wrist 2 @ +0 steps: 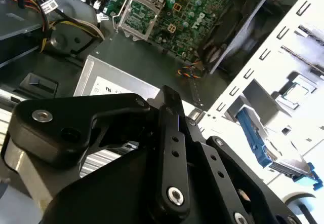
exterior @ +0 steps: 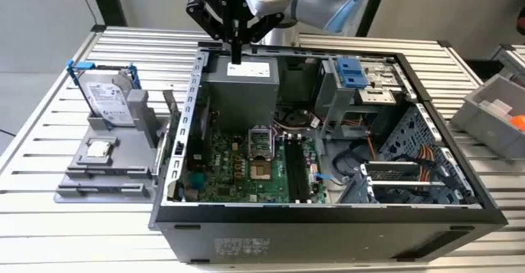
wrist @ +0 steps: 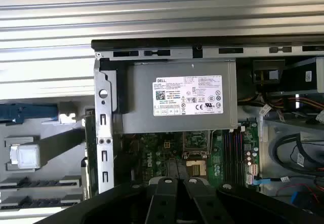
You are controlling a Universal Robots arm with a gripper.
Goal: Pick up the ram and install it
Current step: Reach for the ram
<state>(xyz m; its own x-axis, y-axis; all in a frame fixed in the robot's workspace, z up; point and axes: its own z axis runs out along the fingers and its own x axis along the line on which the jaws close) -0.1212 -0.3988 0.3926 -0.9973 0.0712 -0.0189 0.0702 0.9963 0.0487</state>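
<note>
The ram (exterior: 171, 110) looks like a thin dark stick standing on edge in the grey holder (exterior: 107, 168), just outside the case wall on the exterior view's left. The first wrist view shows it as a narrow green strip (wrist: 89, 133). My gripper (exterior: 236, 56) hangs shut with nothing in it over the back of the open computer case, above the grey power supply (exterior: 242, 79). Its black fingers (wrist: 167, 191) converge at the edge of the first wrist view. The motherboard's black slots (exterior: 297, 168) lie inside the case beside the processor socket (exterior: 259, 144).
A silver hard drive (exterior: 107, 98) in a blue frame and a small square chip (exterior: 100, 149) sit on the holder. Inside the case are a blue-tabbed drive cage (exterior: 353, 73) and loose cables (exterior: 402, 156). A grey bin (exterior: 496, 110) stands at the exterior view's right.
</note>
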